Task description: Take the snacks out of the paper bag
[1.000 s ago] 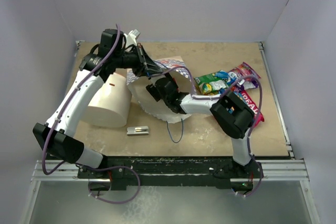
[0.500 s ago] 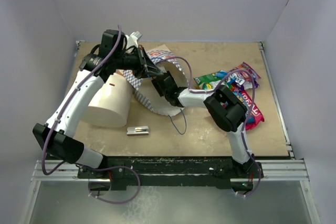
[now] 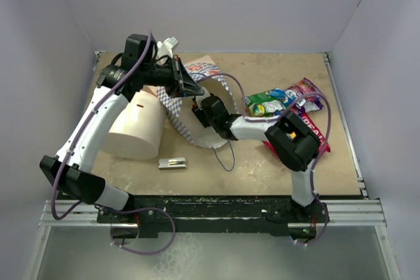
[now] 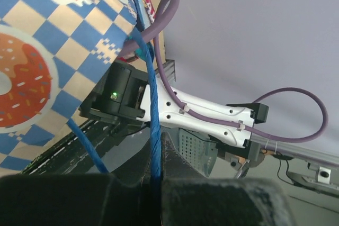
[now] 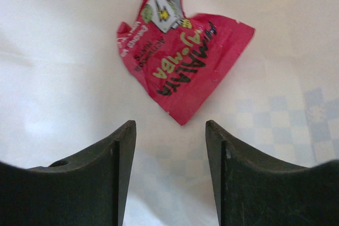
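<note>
Back from the packet draws the right arm point(image 3: 252, 128), its wrist still buried in the mouth, and the right jaws have narrowed from a second ago. Meanwhile the paper bag point(image 3: 178, 117) has been tipped up and pulled a little towards the far left corner.

Left jaws are clamped tight on the blue string handle point(image 4: 152, 104), and you can see why: that pull from the left arm point(image 3: 98, 122) lifts the upper wall and keeps the mouth gaping towards its partner.

Inside, the wrist view shows a red packet point(image 5: 185, 62) lying crumpled on the cream lining point(image 5: 63, 67). The right jaws stand partly open with nothing between them. The packet's lower corner sits just ahead of the gap, so by my reckoning this is the hand drawing back, not the grab itself.

Several snacks point(image 3: 289, 103) already lie in a heap on the surface point(image 3: 262, 168) at the right, partly under the right arm's elbow. A white cylinder point(image 3: 136, 126) lies just left of the bag, and a small grey clip point(image 3: 172, 162) is near the front. Neither blocks the reach. The soft bag wall is the real nuisance: it could get pinched along with the foil. A second handle loop point(image 3: 226, 159) trails loose at the front.
</note>
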Controlling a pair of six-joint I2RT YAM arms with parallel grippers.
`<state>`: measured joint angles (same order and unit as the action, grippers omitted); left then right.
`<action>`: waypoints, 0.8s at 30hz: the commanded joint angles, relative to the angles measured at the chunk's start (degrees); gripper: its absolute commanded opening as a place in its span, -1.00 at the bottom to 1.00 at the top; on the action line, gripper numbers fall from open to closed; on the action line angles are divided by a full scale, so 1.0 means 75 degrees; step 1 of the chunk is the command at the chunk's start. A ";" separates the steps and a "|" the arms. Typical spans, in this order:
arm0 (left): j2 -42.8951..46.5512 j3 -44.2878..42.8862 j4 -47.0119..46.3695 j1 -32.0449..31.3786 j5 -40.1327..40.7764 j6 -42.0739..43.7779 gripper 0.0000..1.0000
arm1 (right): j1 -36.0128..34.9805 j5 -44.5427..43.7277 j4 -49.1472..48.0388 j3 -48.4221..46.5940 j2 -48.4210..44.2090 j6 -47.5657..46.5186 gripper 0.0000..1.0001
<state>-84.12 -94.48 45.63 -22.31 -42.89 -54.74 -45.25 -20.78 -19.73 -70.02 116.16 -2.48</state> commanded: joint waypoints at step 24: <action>-0.0245 -0.0648 -0.1074 -0.0308 -0.1456 -0.0448 -1.00 | -0.1491 0.1046 -0.2566 0.3627 -0.3227 -0.1083 0.33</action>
<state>-85.56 -99.11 42.24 -24.45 -52.53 -56.51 -55.31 -12.03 -33.26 -41.87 92.86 -12.43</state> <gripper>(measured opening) 0.003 0.664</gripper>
